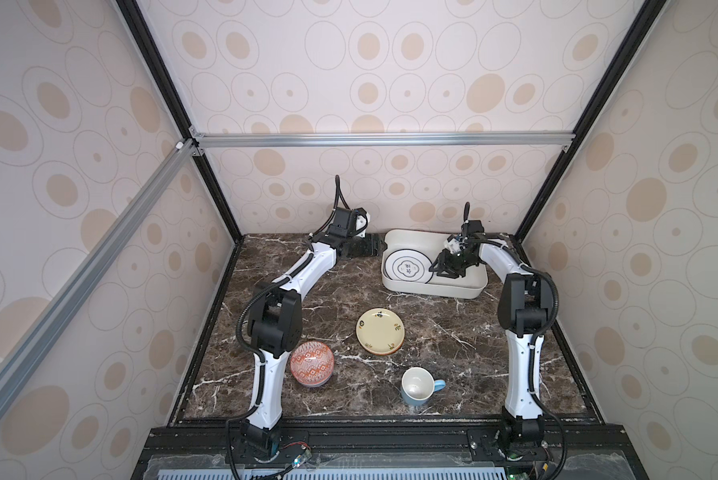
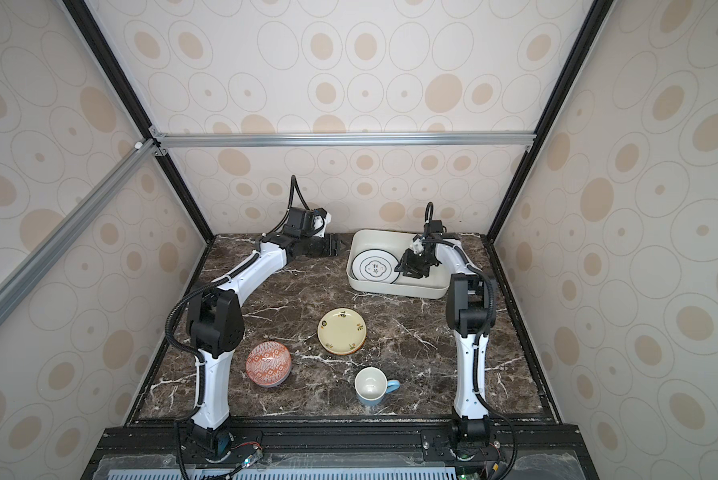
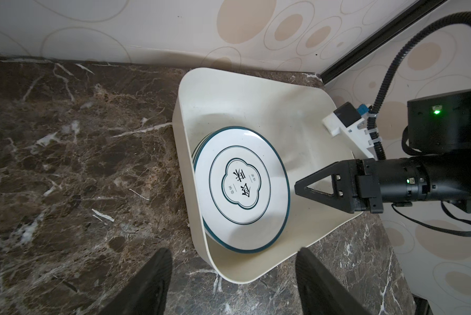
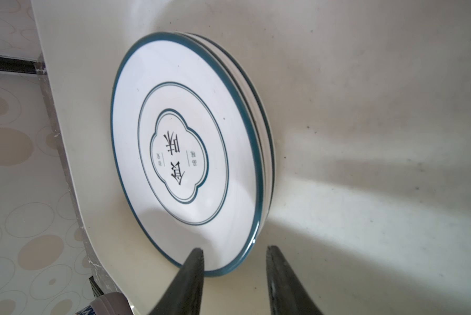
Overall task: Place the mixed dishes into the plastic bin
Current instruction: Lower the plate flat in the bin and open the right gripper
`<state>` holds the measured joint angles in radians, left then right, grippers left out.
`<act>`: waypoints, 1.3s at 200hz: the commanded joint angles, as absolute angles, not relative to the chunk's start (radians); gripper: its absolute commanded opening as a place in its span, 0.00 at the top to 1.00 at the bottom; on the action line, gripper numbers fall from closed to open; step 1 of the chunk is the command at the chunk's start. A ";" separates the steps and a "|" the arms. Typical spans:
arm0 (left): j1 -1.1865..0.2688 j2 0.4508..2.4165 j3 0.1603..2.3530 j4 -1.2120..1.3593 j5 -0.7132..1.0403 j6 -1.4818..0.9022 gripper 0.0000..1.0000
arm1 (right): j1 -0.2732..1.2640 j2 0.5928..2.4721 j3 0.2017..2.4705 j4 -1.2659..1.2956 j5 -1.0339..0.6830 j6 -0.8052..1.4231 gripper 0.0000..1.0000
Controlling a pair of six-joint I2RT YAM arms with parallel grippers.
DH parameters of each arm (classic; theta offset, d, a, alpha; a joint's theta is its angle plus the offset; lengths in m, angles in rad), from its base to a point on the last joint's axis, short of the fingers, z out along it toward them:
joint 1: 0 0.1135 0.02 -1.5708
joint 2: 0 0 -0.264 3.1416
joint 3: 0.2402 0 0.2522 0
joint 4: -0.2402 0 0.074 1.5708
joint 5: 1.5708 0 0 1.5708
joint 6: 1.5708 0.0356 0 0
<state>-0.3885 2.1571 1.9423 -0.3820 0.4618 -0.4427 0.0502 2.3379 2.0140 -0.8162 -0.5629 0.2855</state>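
White plate [image 1: 407, 269] in plastic bin [image 1: 432, 291], edge hidden by parted right tool [image 1: 438, 269], left tool [image 3: 233, 251] spread, empty.

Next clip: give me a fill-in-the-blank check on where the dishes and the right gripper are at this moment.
1. The white plate lies inside the plastic bin, while ____ other dishes sit on the table outside it.
2. The mug is light ____ on the outside.
3. The red-orange bowl sits closest to the ____ arm.
4. The right gripper, over the bin beside the plate's rim, is ____ and holds nothing.
Missing words: three; blue; left; open.
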 commanded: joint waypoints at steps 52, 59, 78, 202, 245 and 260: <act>-0.425 2.298 2.179 -0.549 0.332 -0.367 0.30 | 0.052 2.202 2.006 -0.898 -0.437 0.232 0.55; -0.433 2.324 2.219 -0.582 0.302 -0.351 0.30 | 0.052 2.177 1.992 -0.898 -0.414 0.231 0.53; -0.455 2.383 2.301 -0.641 0.237 -0.325 0.31 | 0.053 2.094 1.932 -0.885 -0.352 0.226 0.47; -0.497 2.490 2.322 -0.654 0.100 -0.308 0.46 | 0.053 1.798 1.634 -0.861 -0.255 0.204 0.35; -0.497 2.490 2.301 -0.656 0.094 -0.302 0.60 | 0.054 1.773 1.593 -0.851 -0.249 0.204 0.36; -0.500 2.489 2.299 -0.658 0.086 -0.299 0.67 | 0.054 1.768 1.588 -0.850 -0.247 0.206 0.36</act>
